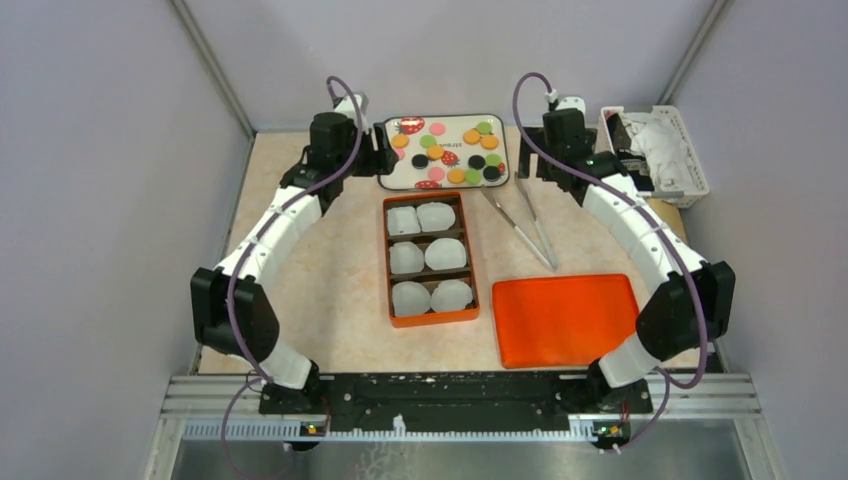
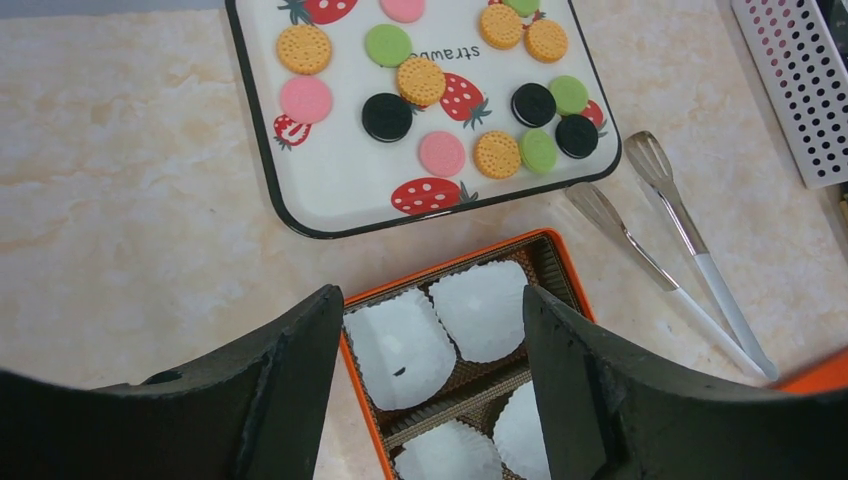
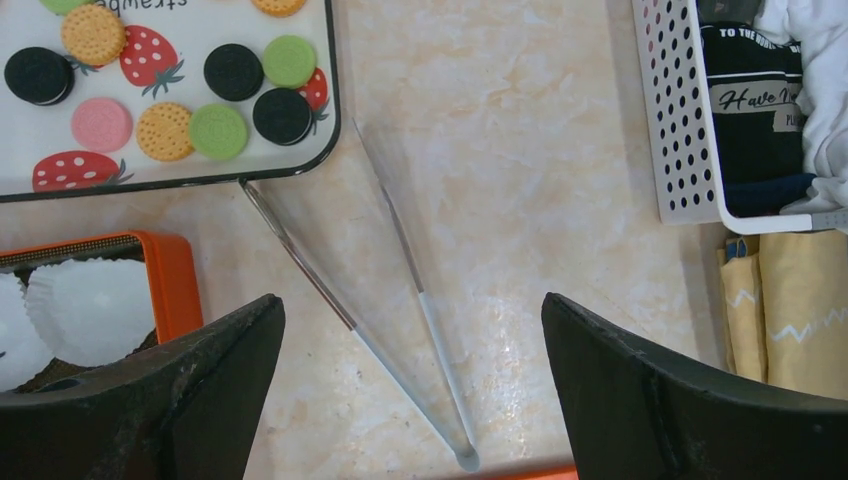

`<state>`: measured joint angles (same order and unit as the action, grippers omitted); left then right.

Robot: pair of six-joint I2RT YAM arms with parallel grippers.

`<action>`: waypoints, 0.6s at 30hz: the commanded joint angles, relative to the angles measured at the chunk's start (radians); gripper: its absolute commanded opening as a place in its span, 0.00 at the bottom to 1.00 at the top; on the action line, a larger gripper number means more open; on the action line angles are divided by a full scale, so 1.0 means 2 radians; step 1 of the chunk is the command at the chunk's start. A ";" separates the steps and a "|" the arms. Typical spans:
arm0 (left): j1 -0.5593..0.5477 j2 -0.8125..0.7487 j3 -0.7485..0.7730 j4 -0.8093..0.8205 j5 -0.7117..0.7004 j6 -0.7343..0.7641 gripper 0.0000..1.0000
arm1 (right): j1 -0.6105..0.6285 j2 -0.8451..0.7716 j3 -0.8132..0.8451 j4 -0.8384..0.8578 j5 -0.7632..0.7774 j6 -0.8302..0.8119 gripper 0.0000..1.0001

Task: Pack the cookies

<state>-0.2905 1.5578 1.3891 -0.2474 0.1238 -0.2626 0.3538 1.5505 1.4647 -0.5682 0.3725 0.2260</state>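
The cookies (image 1: 478, 161) lie scattered on a white strawberry-print tray (image 1: 408, 176) at the back of the table: black, green, orange and pink discs, also seen from the left wrist as cookies (image 2: 388, 117) and from the right wrist as cookies (image 3: 219, 131). An orange box (image 1: 431, 317) with white paper cups (image 1: 436, 217) sits mid-table. My left gripper (image 2: 432, 325) hovers open over the tray's (image 2: 353, 392) left edge, holding nothing. My right gripper (image 3: 412, 345) stands wide open above a pair of metal tongs (image 3: 400, 315), empty.
The tongs (image 1: 524, 227) lie right of the box. An orange lid (image 1: 566, 319) rests at the front right. A white perforated basket (image 1: 690, 172) with cloth and packets stands at the back right, near my right arm; yellow packets (image 3: 788, 310) lie beside it.
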 commanded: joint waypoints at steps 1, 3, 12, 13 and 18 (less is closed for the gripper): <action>0.003 -0.032 -0.004 0.005 -0.022 -0.002 0.74 | 0.008 -0.025 0.004 0.013 0.000 -0.016 0.99; 0.011 -0.036 -0.009 0.010 -0.004 -0.016 0.77 | 0.008 -0.025 0.001 0.013 -0.005 -0.020 0.99; 0.076 -0.027 -0.045 0.028 0.080 -0.079 0.79 | 0.011 -0.027 -0.022 0.007 -0.063 -0.022 0.99; 0.080 -0.025 -0.050 0.027 0.083 -0.079 0.79 | 0.017 -0.028 -0.028 0.008 -0.072 -0.021 0.99; 0.082 -0.029 -0.078 0.044 0.062 -0.082 0.79 | 0.051 -0.029 -0.073 0.020 -0.076 -0.010 0.99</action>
<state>-0.1207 1.5139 1.2667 -0.2241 0.2386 -0.3973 0.3992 1.5337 1.3716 -0.5621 0.2607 0.1925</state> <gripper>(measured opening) 0.788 0.986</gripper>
